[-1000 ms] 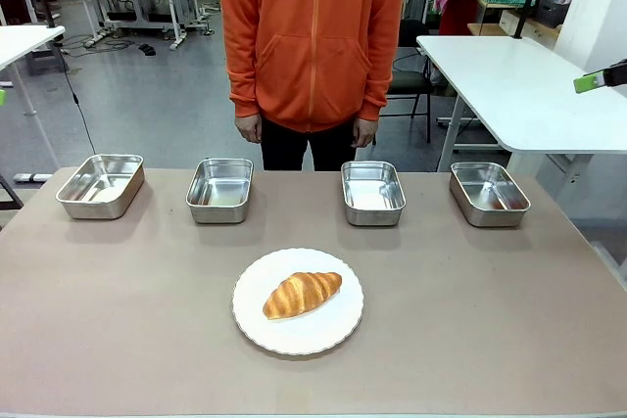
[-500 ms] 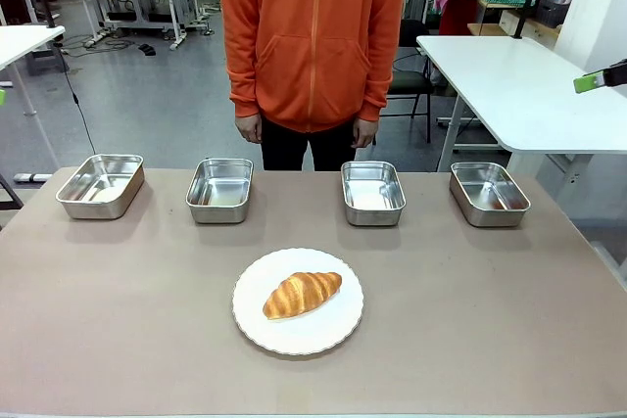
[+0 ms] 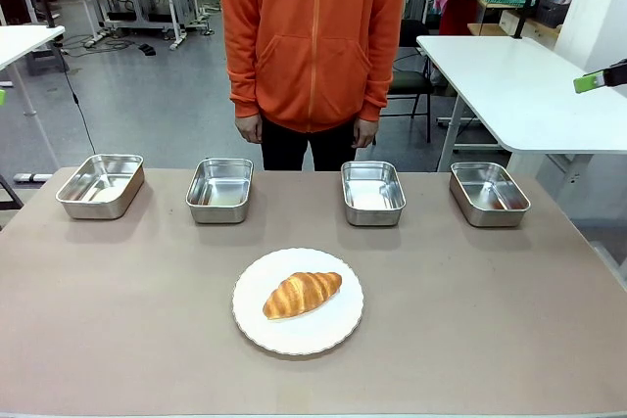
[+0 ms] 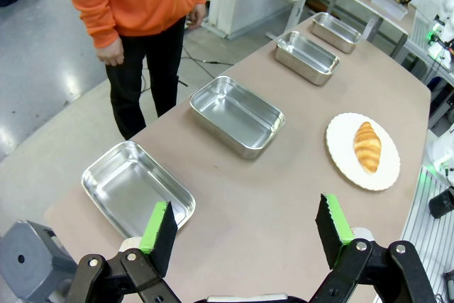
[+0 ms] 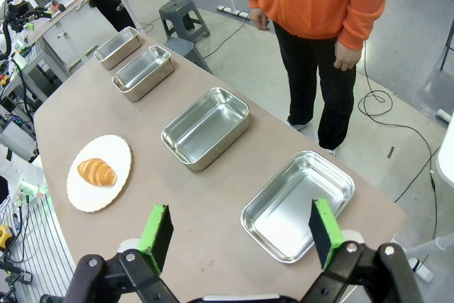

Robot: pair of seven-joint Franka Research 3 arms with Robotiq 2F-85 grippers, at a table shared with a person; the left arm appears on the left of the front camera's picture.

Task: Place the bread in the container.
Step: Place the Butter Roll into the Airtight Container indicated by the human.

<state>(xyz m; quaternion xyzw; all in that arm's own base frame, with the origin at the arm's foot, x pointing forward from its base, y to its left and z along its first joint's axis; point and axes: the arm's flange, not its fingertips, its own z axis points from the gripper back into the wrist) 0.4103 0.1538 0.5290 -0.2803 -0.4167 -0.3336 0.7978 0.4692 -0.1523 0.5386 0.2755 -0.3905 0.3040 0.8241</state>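
The bread [image 3: 302,294], a golden-brown croissant, lies on a round white plate [image 3: 323,336] at the middle front of the table. Several alike steel pans stand empty in a row behind it; which one is the container I cannot tell. My left gripper [image 4: 246,232] hangs open and empty above the table's left end, over the outer pan [image 4: 137,189], with the bread [image 4: 367,146] far off. My right gripper [image 5: 241,235] is open and empty above the right end, near the outer pan [image 5: 298,205], with the bread [image 5: 96,172] on its plate [image 5: 85,196] far from it.
A person in an orange hoodie [image 3: 313,36] stands at the far edge behind the middle pans [image 3: 219,189] [image 3: 372,192], hands down at the sides. The outer pans [image 3: 101,184] [image 3: 489,193] sit near the table's ends. A white side table [image 3: 519,85] stands at the right.
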